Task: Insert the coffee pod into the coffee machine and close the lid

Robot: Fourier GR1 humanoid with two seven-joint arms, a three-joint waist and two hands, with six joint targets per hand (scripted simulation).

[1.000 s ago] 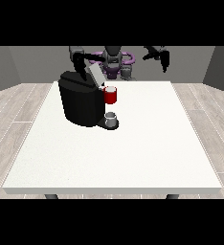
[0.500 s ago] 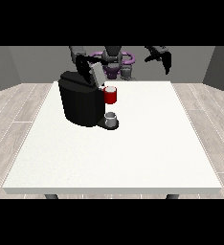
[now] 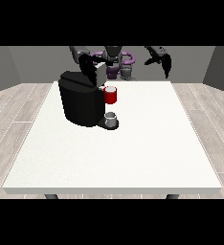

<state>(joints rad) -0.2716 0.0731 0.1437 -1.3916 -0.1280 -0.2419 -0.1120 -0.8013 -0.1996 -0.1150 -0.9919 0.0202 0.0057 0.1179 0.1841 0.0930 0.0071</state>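
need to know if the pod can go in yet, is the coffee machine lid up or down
Cannot tell for sure. The hand at the view's left covers the top of the coffee machine, with a pale part beside it that may be the raised lid.

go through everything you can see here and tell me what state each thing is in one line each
Black boxy coffee machine: upright on the table, lid raised.
Red thing at the machine: at the machine's front, above the tray.
Grey thing: upright on the machine's tray.
Hand at the view's left: at the raised lid.
Hand at the view's right: held in the air, holding nothing.
Large white table: level.
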